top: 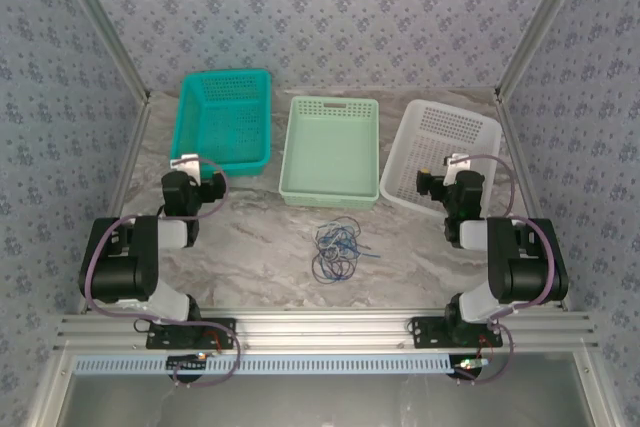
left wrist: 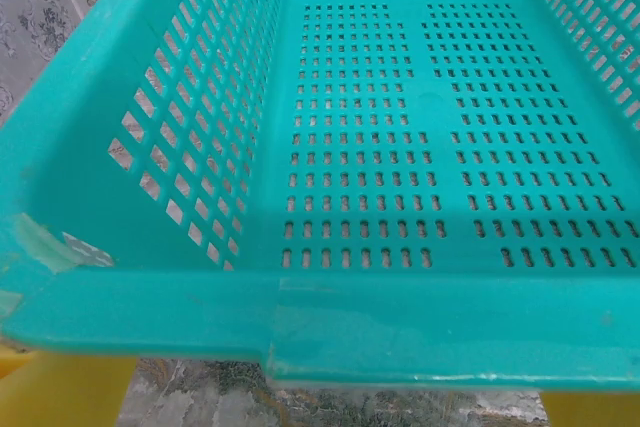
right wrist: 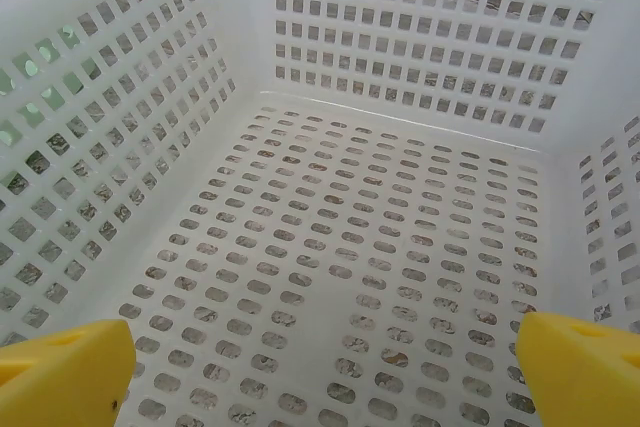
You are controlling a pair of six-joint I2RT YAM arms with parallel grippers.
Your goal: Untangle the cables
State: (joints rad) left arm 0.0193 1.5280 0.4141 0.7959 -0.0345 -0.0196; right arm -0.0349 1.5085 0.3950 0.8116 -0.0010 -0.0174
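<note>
The cables (top: pixel 337 250) lie in one loose tangle of thin blue and dark loops on the marble table, between the two arms and nearer the front edge. A blue end trails out to the right. My left gripper (top: pixel 202 175) hovers open by the near rim of the teal basket (top: pixel 226 74), well left of the tangle. In the left wrist view its yellow fingertips (left wrist: pixel 60 387) stand wide apart with nothing between them. My right gripper (top: pixel 438 180) hangs open over the near part of the white basket (top: pixel 455 107), and its yellow fingertips (right wrist: pixel 62 375) are spread wide above the bare basket floor.
Three baskets stand in a row at the back: teal on the left, a mint green tray (top: pixel 333 100) in the middle, white on the right. The teal basket's rim (left wrist: pixel 400 327) is close in front of my left gripper. The white basket's perforated wall (right wrist: pixel 400 37) faces my right gripper.
</note>
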